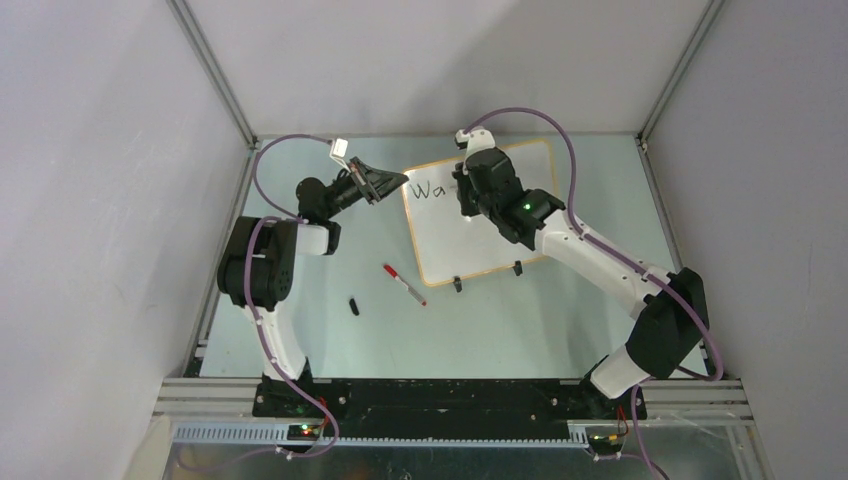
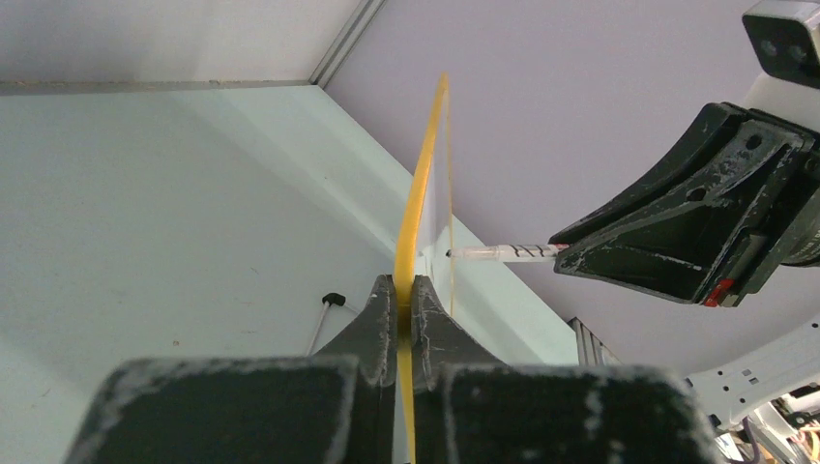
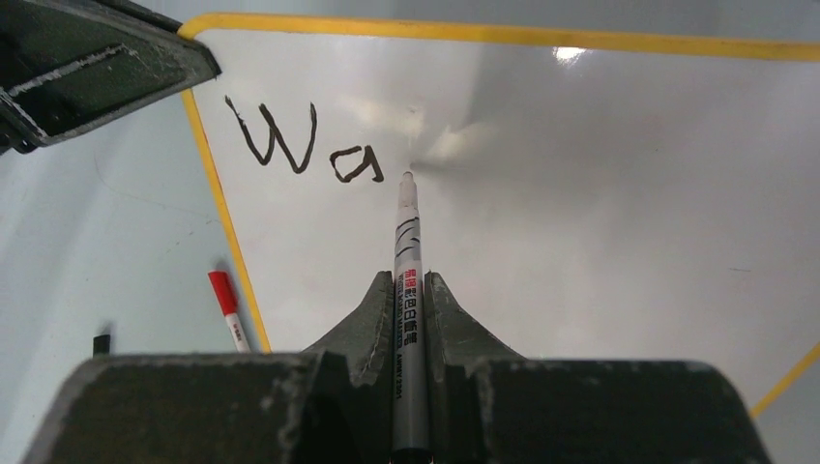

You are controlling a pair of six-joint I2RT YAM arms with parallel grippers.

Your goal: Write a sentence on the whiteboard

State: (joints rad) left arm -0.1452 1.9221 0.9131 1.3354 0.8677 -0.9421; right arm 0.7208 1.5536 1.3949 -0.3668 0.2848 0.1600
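Observation:
The whiteboard (image 1: 470, 245) lies tilted at mid-table, its orange frame seen edge-on (image 2: 422, 193) in the left wrist view. My left gripper (image 1: 400, 182) (image 2: 406, 285) is shut on the frame at the board's upper-left corner. My right gripper (image 1: 468, 205) (image 3: 410, 280) is shut on a grey marker (image 3: 407, 232) (image 2: 503, 252), with the tip just short of the board, right of the writing. Of the sentence only the black letters "Wa" (image 3: 300, 150) (image 1: 432, 188) show, at the top left of the board.
A red-capped marker (image 1: 404, 284) (image 3: 224, 300) lies on the table left of the board's lower corner. A small black cap (image 1: 354, 306) (image 3: 101, 343) lies further left. Two black clip feet (image 1: 457, 284) (image 1: 518, 268) sit on the board's near edge. Grey walls close in the table.

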